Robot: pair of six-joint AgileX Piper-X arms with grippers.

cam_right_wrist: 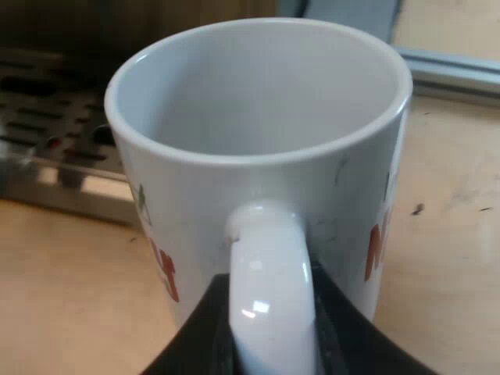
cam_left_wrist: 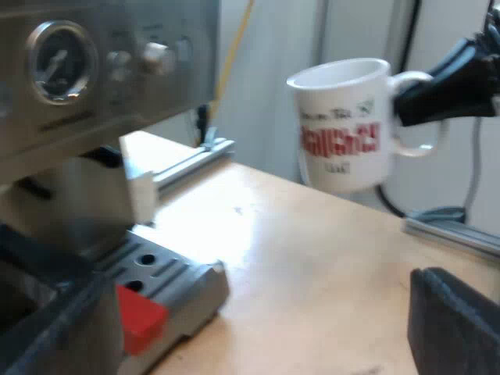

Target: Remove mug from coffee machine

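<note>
A white mug [cam_left_wrist: 344, 125] with red lettering hangs upright in the air above the wooden table, apart from the espresso machine [cam_left_wrist: 86, 70]. My right gripper [cam_left_wrist: 437, 94] is shut on the mug's handle [cam_left_wrist: 418, 117]. Seen from the right wrist, the mug [cam_right_wrist: 258, 156] looks empty, and the right gripper [cam_right_wrist: 269, 344] clamps the handle [cam_right_wrist: 269, 297] with a black finger on each side. My left gripper [cam_left_wrist: 254, 340] is open over the table beside the machine's base, holding nothing. The holder's red handle end [cam_left_wrist: 141, 316] shows at the machine's front.
The machine's round pressure gauge [cam_left_wrist: 61, 61] and knobs [cam_left_wrist: 156, 56] face me above its drip tray [cam_left_wrist: 168, 273]. The drip tray [cam_right_wrist: 55, 133] also lies beyond the mug. Metal rails [cam_left_wrist: 453, 230] run along the wooden table [cam_left_wrist: 312, 266].
</note>
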